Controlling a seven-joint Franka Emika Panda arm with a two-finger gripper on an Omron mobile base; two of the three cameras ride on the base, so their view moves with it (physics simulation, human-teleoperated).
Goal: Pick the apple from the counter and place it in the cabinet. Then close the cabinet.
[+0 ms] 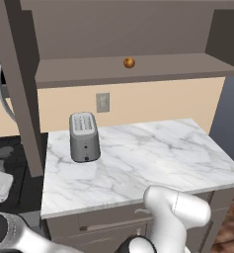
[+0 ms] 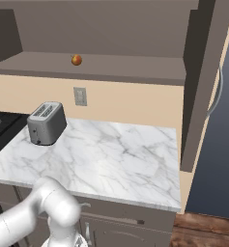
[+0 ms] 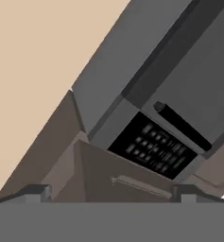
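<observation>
Marble worktop (image 1: 153, 148): toaster (image 1: 84, 137) stands near its back left corner.
Apple (image 1: 129, 62): on the open cabinet (image 1: 138, 69) shelf, near the middle, close to the front edge.
Gripper (image 3: 108, 194): jaws spread wide, holding nothing; fingertips (image 3: 35, 193) face a microwave (image 3: 156, 146).

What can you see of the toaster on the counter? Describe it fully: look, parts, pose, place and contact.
The toaster is a small silver-grey box with rounded corners that looks like brushed metal. Two long slots run across its top, and a small dark knob sits low on one end face. It stands upright on the white marble counter, near the edge beside the stovetop and towards the back wall, below the wall switch. Only the counter touches it.
</observation>
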